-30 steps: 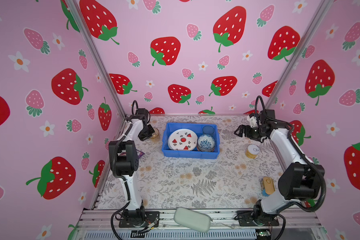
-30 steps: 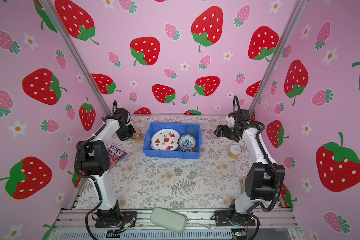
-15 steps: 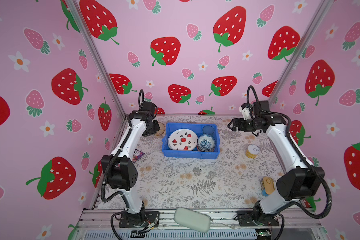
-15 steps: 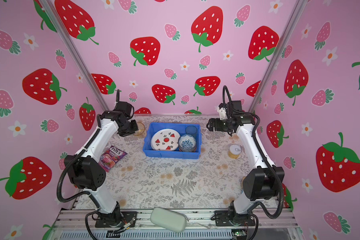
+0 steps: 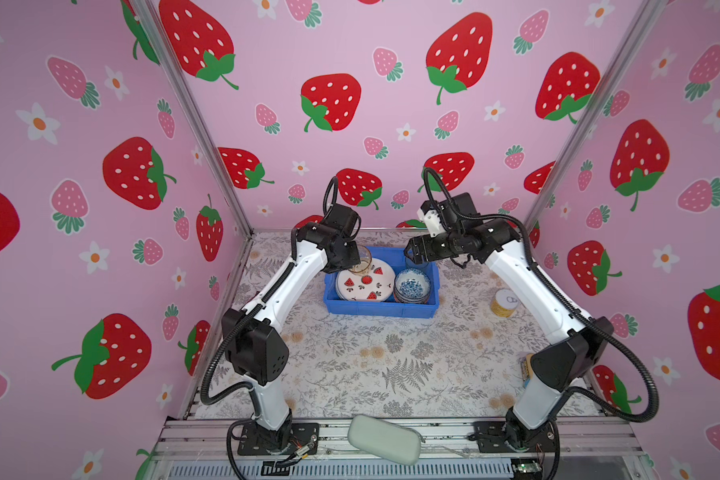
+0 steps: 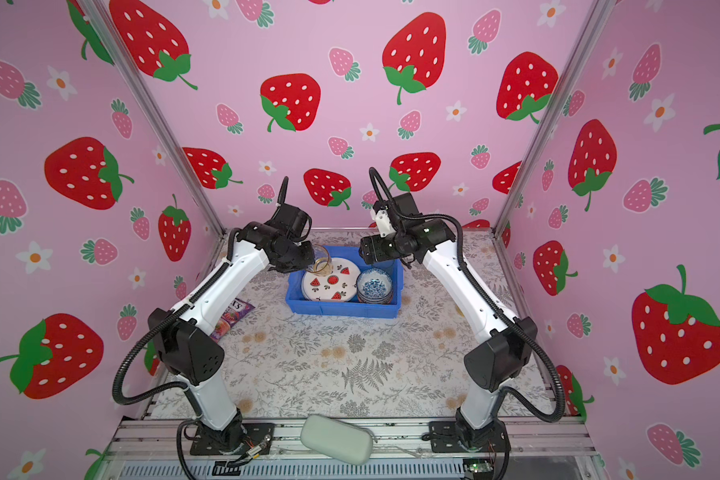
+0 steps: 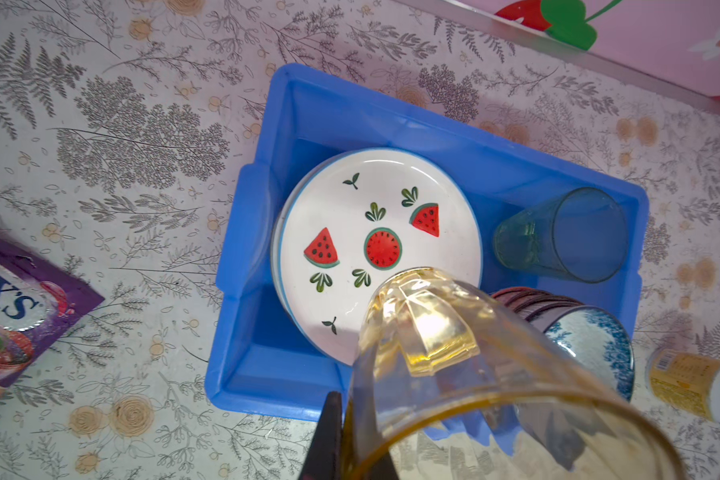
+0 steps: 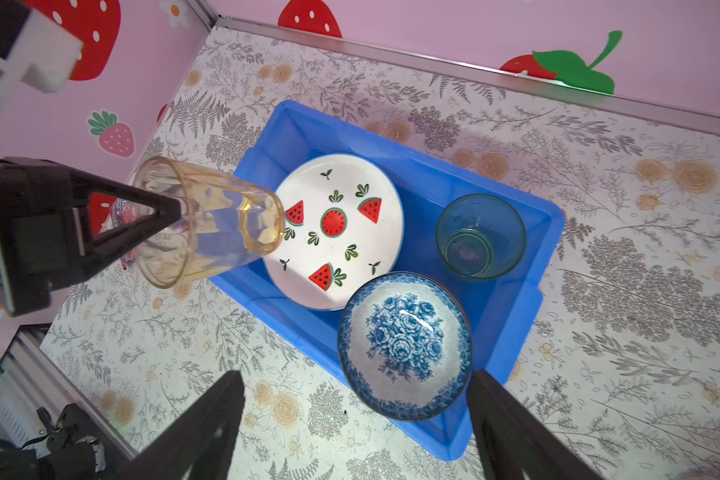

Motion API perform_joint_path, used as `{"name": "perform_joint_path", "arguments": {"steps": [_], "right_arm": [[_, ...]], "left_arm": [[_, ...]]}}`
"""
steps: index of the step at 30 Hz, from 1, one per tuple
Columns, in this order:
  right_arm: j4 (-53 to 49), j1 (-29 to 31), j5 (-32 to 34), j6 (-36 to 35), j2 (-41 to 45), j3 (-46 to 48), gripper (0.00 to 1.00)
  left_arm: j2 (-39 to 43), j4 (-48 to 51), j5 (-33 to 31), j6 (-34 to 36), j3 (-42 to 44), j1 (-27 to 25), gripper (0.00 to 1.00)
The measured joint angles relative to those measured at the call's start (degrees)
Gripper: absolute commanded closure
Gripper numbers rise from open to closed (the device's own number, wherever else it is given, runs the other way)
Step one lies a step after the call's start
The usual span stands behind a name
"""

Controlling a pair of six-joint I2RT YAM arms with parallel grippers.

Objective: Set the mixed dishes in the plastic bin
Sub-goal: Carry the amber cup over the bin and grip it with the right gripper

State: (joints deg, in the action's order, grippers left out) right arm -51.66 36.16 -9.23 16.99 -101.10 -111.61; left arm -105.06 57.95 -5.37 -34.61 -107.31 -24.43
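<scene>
Left pincer (image 8: 171, 218) grips tilted amber tumbler (image 8: 208, 220), base pointing ahead-down at watermelon plate (image 8: 337, 249) inside blue bin (image 8: 512, 320) just beneath; right pincer (image 5: 413, 252) hovers wide open, empty, over bin.

The amber tumbler (image 7: 454, 374) runs off the left wrist view's edge and covers part of the watermelon plate (image 7: 371, 224) and the bowl stack (image 7: 587, 336) — of the lower bowls (image 7: 528, 301) only rims show. The candy bag (image 7: 13, 316) is cut off there too; in a top view the left arm (image 6: 208, 289) hides part of it.
</scene>
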Motion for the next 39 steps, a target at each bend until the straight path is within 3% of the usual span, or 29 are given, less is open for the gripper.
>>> {"name": "perform_joint_path", "arguments": {"steps": [9, 26, 39], "right_arm": [[0.02, 4.42, 2.86, 2.60, -4.00, -2.95, 0.21], [-0.81, 8.00, 5.97, 3.80, -14.40, -13.86, 0.42], [-1.20, 9.01, 7.96, 3.78, -17.42, -14.78, 0.57]], "left_arm": [[-0.85, -1.46, 0.96, -3.89, 0.00, -1.92, 1.00], [-2.40, -1.55, 1.53, -5.35, -0.20, -3.08, 1.00], [-3.85, -1.49, 2.01, -5.77, -0.92, -3.23, 1.00]]}}
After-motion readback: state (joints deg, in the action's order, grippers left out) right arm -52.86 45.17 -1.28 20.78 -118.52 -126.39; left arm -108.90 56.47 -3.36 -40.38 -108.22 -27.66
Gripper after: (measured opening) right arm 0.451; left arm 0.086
